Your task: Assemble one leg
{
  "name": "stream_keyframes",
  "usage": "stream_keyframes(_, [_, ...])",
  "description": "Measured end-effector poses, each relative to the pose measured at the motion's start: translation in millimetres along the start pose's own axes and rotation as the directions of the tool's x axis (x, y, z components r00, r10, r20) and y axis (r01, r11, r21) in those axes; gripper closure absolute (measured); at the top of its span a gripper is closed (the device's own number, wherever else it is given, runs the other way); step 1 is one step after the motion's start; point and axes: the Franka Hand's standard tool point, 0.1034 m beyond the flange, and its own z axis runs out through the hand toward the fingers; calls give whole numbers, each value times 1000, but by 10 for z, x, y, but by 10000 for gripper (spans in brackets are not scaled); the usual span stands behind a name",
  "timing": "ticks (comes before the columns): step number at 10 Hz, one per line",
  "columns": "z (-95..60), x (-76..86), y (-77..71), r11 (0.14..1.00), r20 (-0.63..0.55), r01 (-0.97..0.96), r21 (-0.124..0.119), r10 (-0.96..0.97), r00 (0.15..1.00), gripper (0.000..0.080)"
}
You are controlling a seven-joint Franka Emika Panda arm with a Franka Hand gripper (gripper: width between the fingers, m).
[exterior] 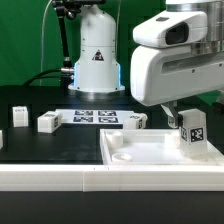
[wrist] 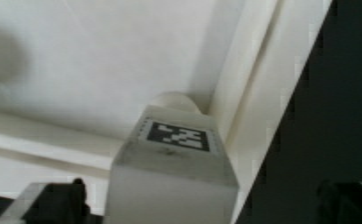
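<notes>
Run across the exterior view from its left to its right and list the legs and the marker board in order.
leftmost leg → second leg → third leg → marker board → fourth leg → tagged leg, standing in a corner of the white panel.

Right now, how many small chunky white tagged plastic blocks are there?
5 blocks: two at the exterior view's left, two by the marker board, one at the gripper. Others may be hidden.
</notes>
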Motion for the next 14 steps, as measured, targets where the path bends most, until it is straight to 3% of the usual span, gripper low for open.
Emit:
stream_keyframes(2, [50,4,18,1000,-33,-2,-11,1,999,151])
stream_keyframes(5, [89,-19,17,1000,-27,-3,-10,2,1000,151])
stream_keyframes(7, [89,-20,17,1000,-26,-2,-10,2,1000,426])
stream_keyframes(8, [89,-20,17,1000,-26,-2,-10,2,1000,509])
stream_keyframes(11, [90,-21,17,999,-27,-31,-9,31,999,509])
stream_keyframes(14, [106,-12,-5,958,-74,-288,-4,287,955,509])
